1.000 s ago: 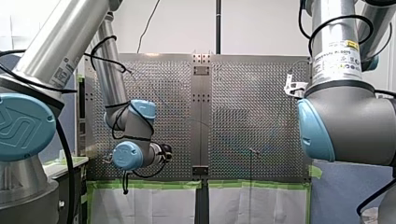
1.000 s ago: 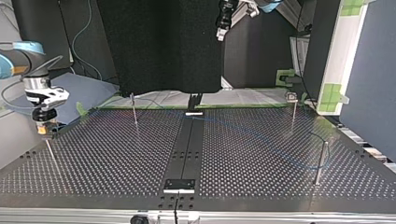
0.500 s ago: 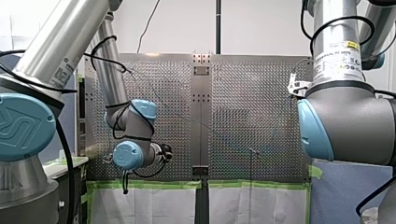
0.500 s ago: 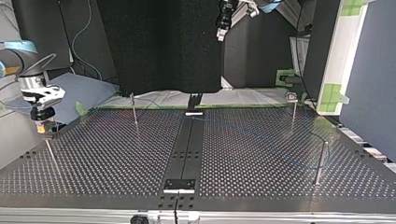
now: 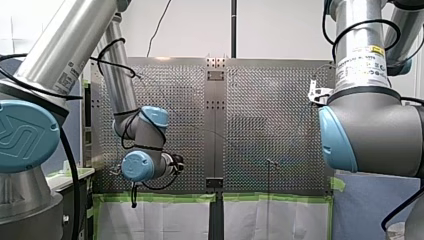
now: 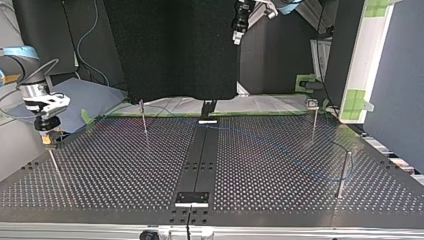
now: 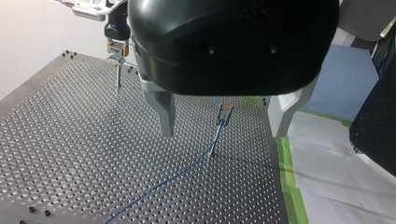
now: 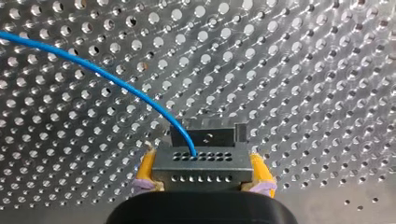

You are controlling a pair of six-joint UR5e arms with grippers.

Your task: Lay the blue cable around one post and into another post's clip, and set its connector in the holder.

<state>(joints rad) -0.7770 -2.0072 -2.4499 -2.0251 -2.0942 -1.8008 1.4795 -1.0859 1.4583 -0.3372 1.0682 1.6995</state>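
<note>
My right gripper (image 8: 203,171) is shut, its yellow pads (image 8: 145,169) clamping the grey connector (image 8: 201,161). The blue cable (image 8: 93,70) enters the connector's top and curves away over the perforated plate. A grey bracket (image 8: 208,134) sits just behind the connector. At the top view's left, my right gripper (image 6: 48,137) hangs just above a thin post (image 6: 55,165). My left gripper (image 7: 222,134) is open and empty, high above the table. Under it the blue cable (image 7: 177,172) runs to a post with a clip (image 7: 223,114). The cable (image 6: 300,167) also loops around a post (image 6: 342,172).
Two more thin posts (image 6: 143,117) (image 6: 314,117) stand near the far edge in the top view. A black centre strip (image 6: 200,160) with small brackets divides the perforated table. Green tape and white sheeting line the table's edge (image 7: 292,186).
My right gripper, still holding the connector, has shifted slightly toward the top view's left and dipped a little toward the post. My left arm has not moved.
</note>
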